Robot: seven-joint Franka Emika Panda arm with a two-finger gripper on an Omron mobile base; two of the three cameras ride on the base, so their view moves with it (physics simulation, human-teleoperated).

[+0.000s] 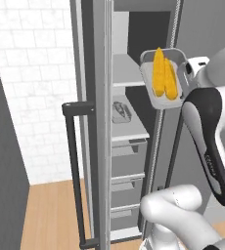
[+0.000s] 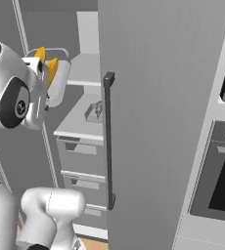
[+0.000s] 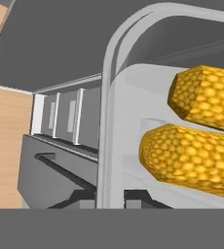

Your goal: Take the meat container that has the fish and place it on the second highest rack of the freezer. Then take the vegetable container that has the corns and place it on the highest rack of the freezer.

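Freezer [image 1: 101, 122] door ajar — gripper [image 1: 185, 73] clamped on corns' tray [image 1: 148, 78], wooden floor [image 1: 51, 215] below.

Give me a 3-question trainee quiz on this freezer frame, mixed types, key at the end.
1. True or false: the container with the corns is already resting on the highest rack.
2. Which shelf of the freezer carries the container with the fish? A) the highest rack B) the second highest rack C) a drawer
3. Fill in: the gripper is shut on the container's ____.

Key:
1. False. It is held tilted in the air in front of the open freezer, near top-shelf height.
2. B
3. rim (the hand view shows the fingertips at the tray's edge).
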